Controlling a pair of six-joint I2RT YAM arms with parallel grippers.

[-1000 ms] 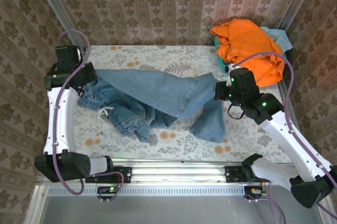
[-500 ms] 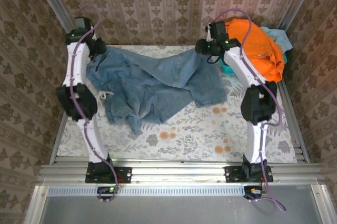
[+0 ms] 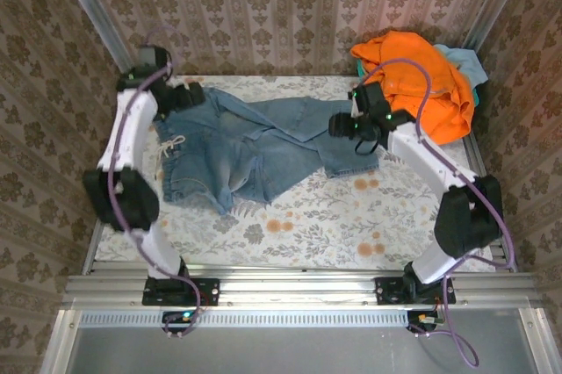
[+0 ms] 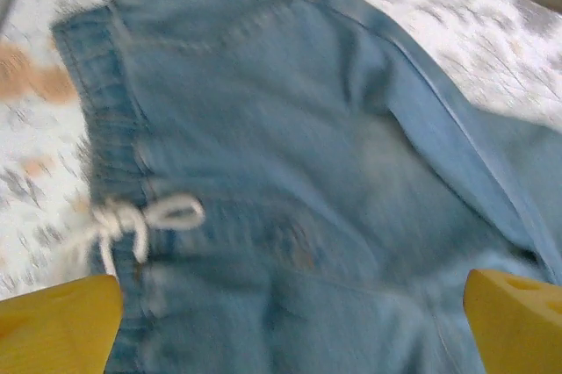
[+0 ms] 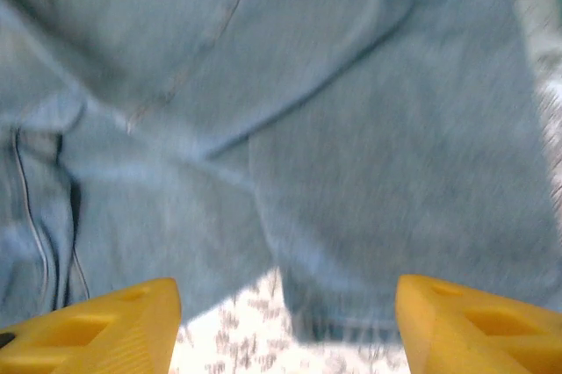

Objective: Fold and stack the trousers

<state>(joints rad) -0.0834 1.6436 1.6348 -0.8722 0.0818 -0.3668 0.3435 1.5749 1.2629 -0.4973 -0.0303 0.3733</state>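
Both arms have just let go. A second ago they held the trousers (image 3: 255, 141) slung between them over the middle of the table (image 3: 307, 225). Then they swept the cloth towards the far edge, and now it lies dropped there, waist to the left and legs running right. The left gripper (image 3: 186, 96) hangs over the waistband, its yellow fingers (image 4: 53, 326) spread wide with nothing between them, the white drawstring (image 4: 145, 220) loose on the denim beneath. The right gripper (image 3: 341, 125) stands over the leg ends, its fingers (image 5: 479, 326) likewise parted and empty above the hem. From where I stand this looks like a laying-out move, not a fold: the jeans are flatter than they were but rumpled, one leg lapping across the other. They lie near the orange garment (image 3: 413, 75), not touching it. I'd say the folding proper is not yet begun.
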